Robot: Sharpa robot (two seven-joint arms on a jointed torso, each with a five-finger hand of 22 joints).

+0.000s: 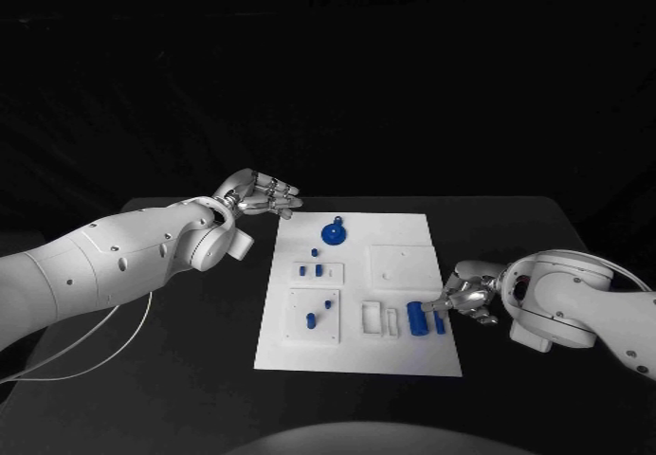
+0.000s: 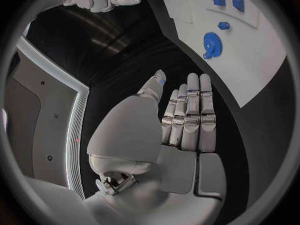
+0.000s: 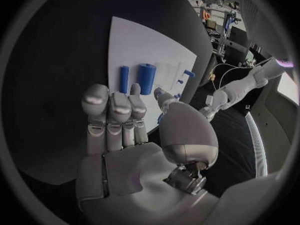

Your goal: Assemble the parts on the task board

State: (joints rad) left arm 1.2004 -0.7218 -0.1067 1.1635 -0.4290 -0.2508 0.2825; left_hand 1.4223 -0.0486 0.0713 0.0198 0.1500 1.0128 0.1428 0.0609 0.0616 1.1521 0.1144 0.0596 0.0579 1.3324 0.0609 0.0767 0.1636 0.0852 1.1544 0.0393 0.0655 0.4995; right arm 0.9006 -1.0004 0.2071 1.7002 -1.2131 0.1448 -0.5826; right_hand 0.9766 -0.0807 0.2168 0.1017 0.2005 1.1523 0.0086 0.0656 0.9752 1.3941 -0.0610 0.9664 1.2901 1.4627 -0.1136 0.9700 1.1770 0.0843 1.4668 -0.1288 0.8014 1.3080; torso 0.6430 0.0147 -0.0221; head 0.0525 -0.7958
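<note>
At board's [image 1: 404,360] right edge: your right hand [image 1: 469,299], fingers curled in and holding nothing, sits just beside two blue cylinders [image 1: 427,319]. Left hand [image 1: 260,195], likewise empty, hovers off the far-left corner; reaching step, so next your right hand closes on a cylinder

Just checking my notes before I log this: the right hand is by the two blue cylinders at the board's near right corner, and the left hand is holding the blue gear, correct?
Not quite. The left hand holds nothing; its fingers are open off the task board's far left corner, as the left wrist view shows. The blue gear lies on the board. The right hand is indeed by the two blue cylinders.
</note>
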